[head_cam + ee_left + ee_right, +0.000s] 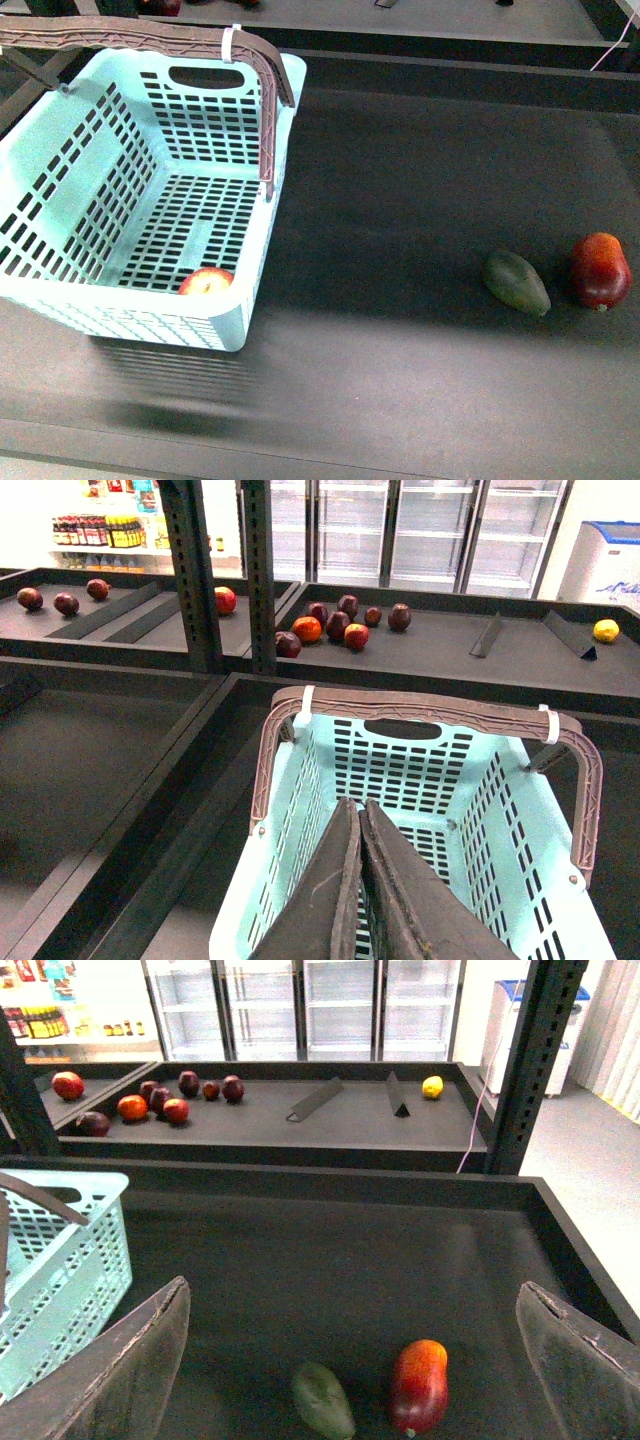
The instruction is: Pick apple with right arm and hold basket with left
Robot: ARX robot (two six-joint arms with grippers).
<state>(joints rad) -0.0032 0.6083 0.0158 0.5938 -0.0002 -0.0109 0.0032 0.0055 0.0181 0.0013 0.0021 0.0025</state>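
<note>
1. the apple (pixel 206 281) lies inside the basket (pixel 60 170), in its near corner.
2. left gripper (pixel 360 870) has its fingers together above the basket; judged best, grip the brown handle (pixel 430 708).
3. right gripper (pixel 350 1355) is spread wide over the green fruit (pixel 322 1400); swing it across to the apple.

looks like a shop. dark matte tabletop (pixel 400 200) with raised edges, black perforated steel uprights (pixel 190 570) between the bays. further back a second black shelf (pixel 330 1110) with angled dividers and loose red fruit plus one yellow one. behind that a row of glass-door fridges (pixel 420 530), brightly lit, a shelf of bottles (pixel 95 528), a chest freezer (pixel 520 1030) and grey floor (pixel 590 1150).
</note>
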